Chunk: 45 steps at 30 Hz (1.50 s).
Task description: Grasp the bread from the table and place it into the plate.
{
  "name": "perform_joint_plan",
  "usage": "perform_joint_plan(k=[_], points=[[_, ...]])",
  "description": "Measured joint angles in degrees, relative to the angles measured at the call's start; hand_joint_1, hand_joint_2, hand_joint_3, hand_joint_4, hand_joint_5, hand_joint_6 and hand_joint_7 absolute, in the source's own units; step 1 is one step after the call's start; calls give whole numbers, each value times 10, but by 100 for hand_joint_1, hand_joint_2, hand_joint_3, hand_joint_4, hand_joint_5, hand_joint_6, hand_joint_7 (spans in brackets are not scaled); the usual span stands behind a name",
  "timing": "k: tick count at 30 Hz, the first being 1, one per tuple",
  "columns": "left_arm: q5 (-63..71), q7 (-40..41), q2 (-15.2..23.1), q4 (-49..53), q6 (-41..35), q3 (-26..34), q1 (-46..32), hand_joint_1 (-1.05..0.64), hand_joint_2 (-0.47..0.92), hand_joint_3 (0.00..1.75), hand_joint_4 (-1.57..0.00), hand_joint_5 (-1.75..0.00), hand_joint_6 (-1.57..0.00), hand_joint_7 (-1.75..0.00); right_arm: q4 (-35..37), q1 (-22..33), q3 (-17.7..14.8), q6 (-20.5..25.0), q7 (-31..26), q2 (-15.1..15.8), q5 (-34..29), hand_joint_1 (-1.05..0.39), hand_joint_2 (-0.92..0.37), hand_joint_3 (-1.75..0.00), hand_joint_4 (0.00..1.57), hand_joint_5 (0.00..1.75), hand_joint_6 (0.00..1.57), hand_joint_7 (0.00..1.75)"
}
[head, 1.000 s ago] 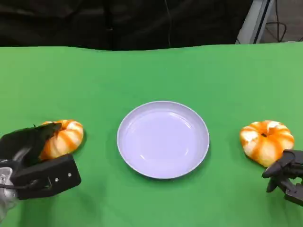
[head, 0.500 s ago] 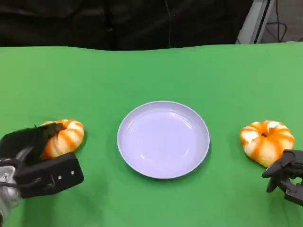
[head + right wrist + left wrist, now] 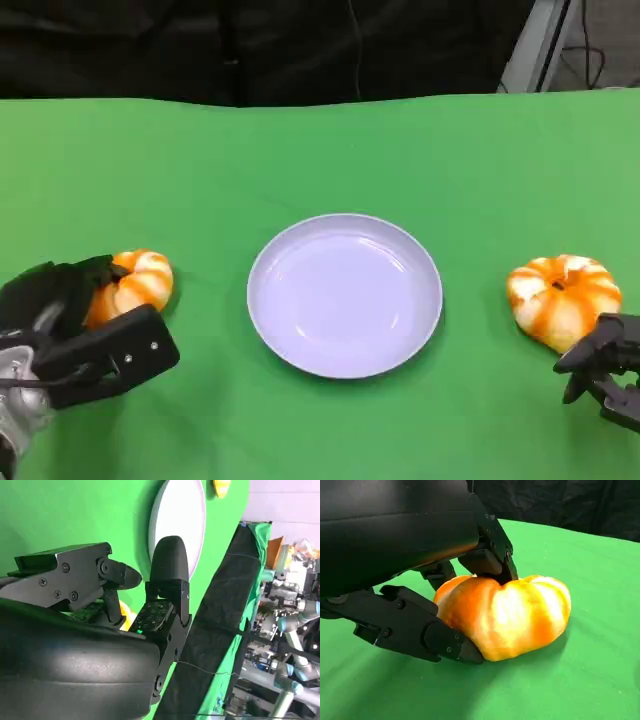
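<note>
at the centre of the green table [image 3: 320, 150], seen from the head camera, sits a round white plate [image 3: 345, 295] with nothing on it. at about nine o'clock from the plate, well apart from it, lies an orange and white bread [image 3: 135, 285], and the left hand [image 3: 75, 340] is wrapped about its near side, dark fingers over the top and a thick thumb below and in front. at about three o'clock from the plate lies a second orange and white bread [image 3: 563, 300], and the right hand [image 3: 605, 370] sits just beside it at its five o'clock, fingers curled with nothing between them, not plainly touching the bread. across the far edge of the table hangs a dark backdrop [image 3: 250, 45]. from the left wrist camera, the bread [image 3: 507, 615] rests on the green cloth [image 3: 590, 580] while the left hand [image 3: 440, 605] closes on it: one finger [image 3: 490, 562] presses down on its top and the thumb [image 3: 427, 632] is tucked against its lower flank, so the bread is gripped on both sides yet its underside meets the cloth. from the right wrist camera, the right hand [image 3: 130, 600] has its fingers [image 3: 167, 575] bent in toward the palm holding nothing, a sliver of orange bread [image 3: 125, 620] shows between them, the plate [image 3: 177, 525] lies farther off on the green table, and the other bread [image 3: 221, 487] peeks beyond it.
</note>
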State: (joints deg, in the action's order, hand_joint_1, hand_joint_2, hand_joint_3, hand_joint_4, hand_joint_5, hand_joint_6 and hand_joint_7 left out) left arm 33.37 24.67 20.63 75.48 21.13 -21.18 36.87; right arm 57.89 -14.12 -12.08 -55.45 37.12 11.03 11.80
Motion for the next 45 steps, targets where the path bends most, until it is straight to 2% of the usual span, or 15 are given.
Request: perform_joint_plan(k=[5,6,10,17,20,22,24,30,45], points=[[0,9,-3,1,0,2,0,-7,92,16,-48,-159,-69,-109,-2,0,0,2,2,0,1,9,-86,-58,88,137,97,90],[0,10,-4,2,-1,2,0,-8,92,14,-46,-163,-64,-118,-2,0,0,2,3,0,1,9,-86,-58,88,137,97,90],[3,27,-8,2,-4,-1,0,-9,92,17,-39,-173,-57,-131,-2,0,0,2,2,0,1,10,-85,-58,87,138,97,90],[7,53,-10,2,-3,-3,0,-9,92,19,-39,-175,-57,-135,-2,0,0,2,2,0,1,9,-84,-60,87,138,97,90],[7,64,-11,2,0,-3,-1,-7,92,20,-40,-175,-52,-144,-2,0,0,2,2,0,1,9,-84,-61,87,139,96,91],[8,71,-11,2,1,-5,-1,-9,92,30,-37,-175,-45,-153,-2,0,0,1,1,0,0,9,-83,-62,88,139,96,92],[9,77,-11,2,3,-8,-1,-10,92,30,-37,-175,-42,-157,-2,0,0,0,-1,0,0,9,-84,-62,88,139,96,92],[16,92,-11,-1,18,-13,-1,-10,92,35,-41,-175,-47,-152,-1,0,0,0,0,0,0,10,-84,-62,87,138,95,93],[21,118,-11,-28,48,-16,-1,-9,92,34,-41,-175,-45,-151,-1,0,1,0,-3,0,-1,10,-84,-63,88,139,95,95]])
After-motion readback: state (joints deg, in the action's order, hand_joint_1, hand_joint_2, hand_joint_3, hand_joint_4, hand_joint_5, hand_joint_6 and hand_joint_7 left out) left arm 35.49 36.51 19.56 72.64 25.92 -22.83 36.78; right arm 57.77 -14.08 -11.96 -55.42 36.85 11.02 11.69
